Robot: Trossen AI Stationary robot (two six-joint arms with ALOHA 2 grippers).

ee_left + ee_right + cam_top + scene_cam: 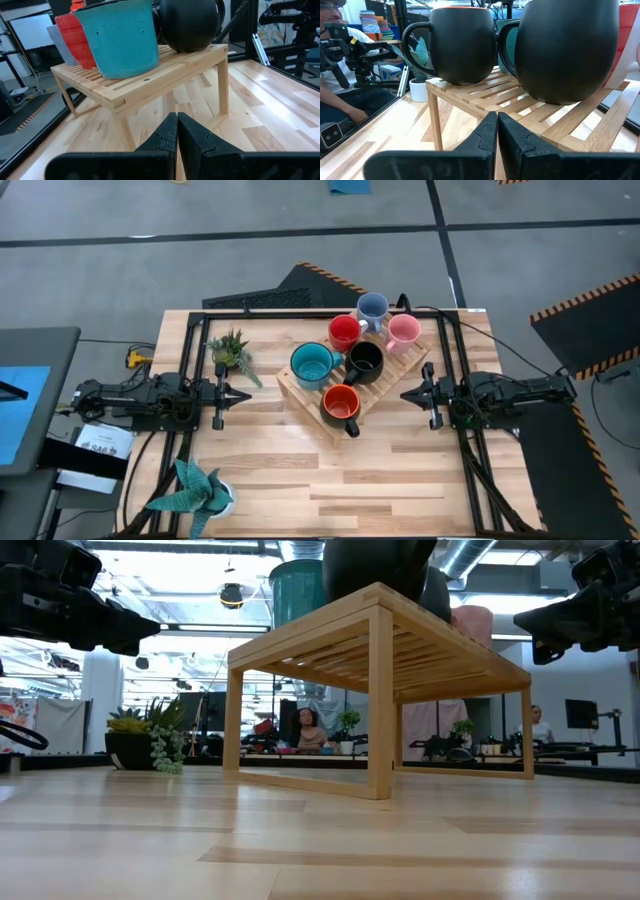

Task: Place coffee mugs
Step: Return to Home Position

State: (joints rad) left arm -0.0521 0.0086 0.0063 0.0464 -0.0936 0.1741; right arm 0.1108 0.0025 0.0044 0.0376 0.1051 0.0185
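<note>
Six mugs stand upright on a slatted wooden rack [395,370] in the middle of the table: lavender-blue [372,307], red [345,332], pink [403,330], teal [314,365], black [364,360] and an orange-red one with a black outside and handle [342,404]. My left gripper [246,394] hovers shut left of the rack, pointing at it. My right gripper [404,394] hovers shut right of the rack, also pointing at it. In the left wrist view the teal mug [122,40] and black mug [190,22] are close ahead of the left gripper [177,131]; the right wrist view shows two dark mugs [462,42] beyond the right gripper [497,131].
A small potted plant [231,352] stands by the far left of the table, another [197,490] at the near left corner. A black frame [300,312] borders the table. Bare wood lies on the near side of the rack. People sit in the room behind.
</note>
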